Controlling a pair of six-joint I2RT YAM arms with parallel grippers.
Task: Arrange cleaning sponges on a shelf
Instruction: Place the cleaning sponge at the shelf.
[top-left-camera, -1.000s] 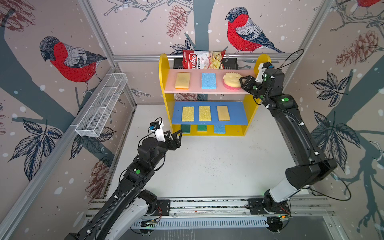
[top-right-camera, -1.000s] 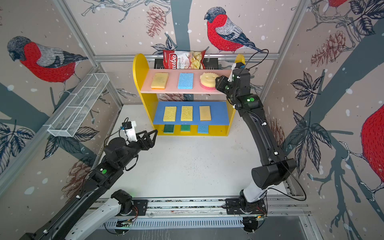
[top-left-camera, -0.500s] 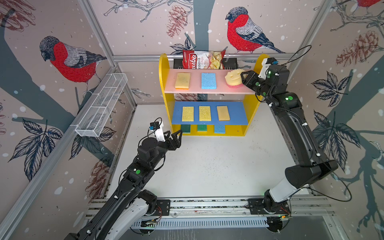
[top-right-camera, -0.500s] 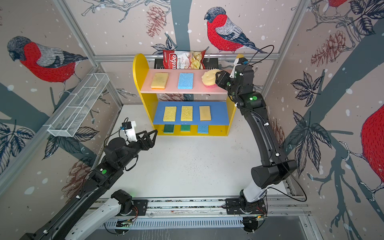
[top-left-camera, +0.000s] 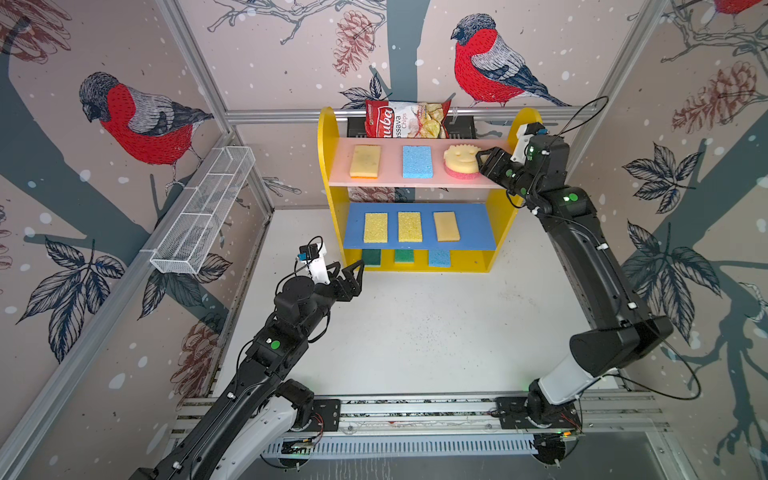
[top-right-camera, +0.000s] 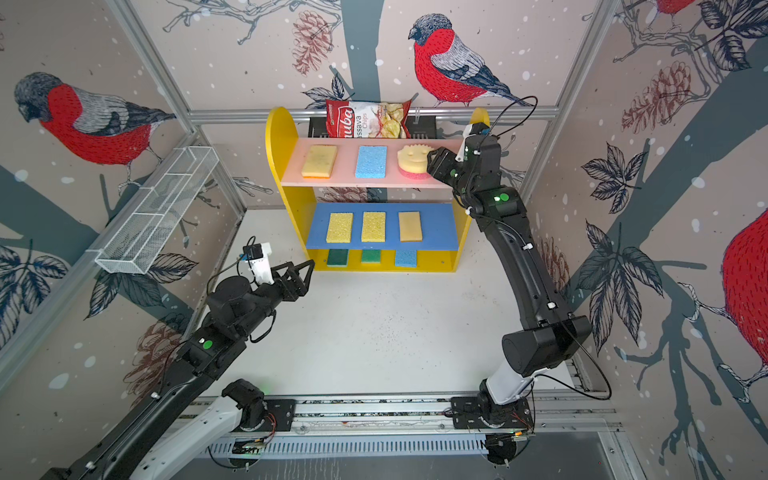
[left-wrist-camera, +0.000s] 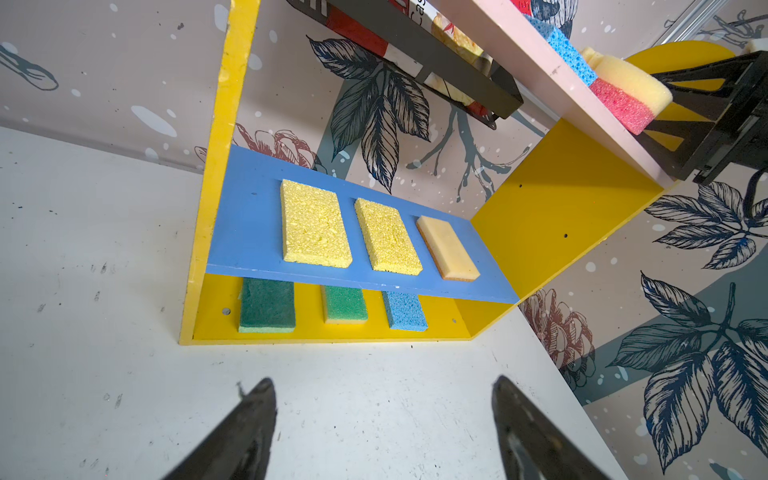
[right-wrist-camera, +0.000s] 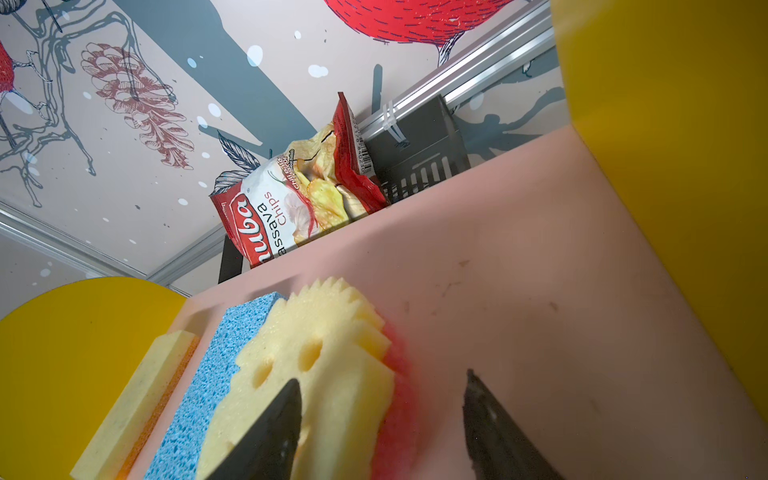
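Note:
The shelf (top-left-camera: 326, 137) stands at the back with cleaning sponges on all three boards. The pink top board (top-left-camera: 415, 183) carries a tan-yellow pad (top-left-camera: 365, 161), a light blue pad (top-left-camera: 417, 161) and the round smiley sponge (top-left-camera: 459, 160), which lies face up. My right gripper (top-left-camera: 484, 160) is at the smiley sponge's right edge, open; one fingertip (right-wrist-camera: 286, 399) lies over the sponge's yellow face (right-wrist-camera: 316, 365) and the other stands clear above the pink board. Three yellowish pads (top-left-camera: 409, 226) lie on the blue board, and two green (left-wrist-camera: 266, 305) and one blue on the base. My left gripper (top-left-camera: 351, 268) hangs open and empty over the floor before the shelf's left foot.
A red chips bag (top-left-camera: 407, 120) leans in a black slotted tray (right-wrist-camera: 419, 166) behind the top board. A white wire-mesh basket (top-left-camera: 203, 212) is fixed to the left wall. The shelf's yellow right side panel (right-wrist-camera: 665, 145) stands close beside my right gripper. White floor (top-left-camera: 436, 332) stretches before the shelf.
My right gripper's jaws have widened at the smiley sponge, which went from tilted up to lying flat on the pink board. The left arm has not moved.

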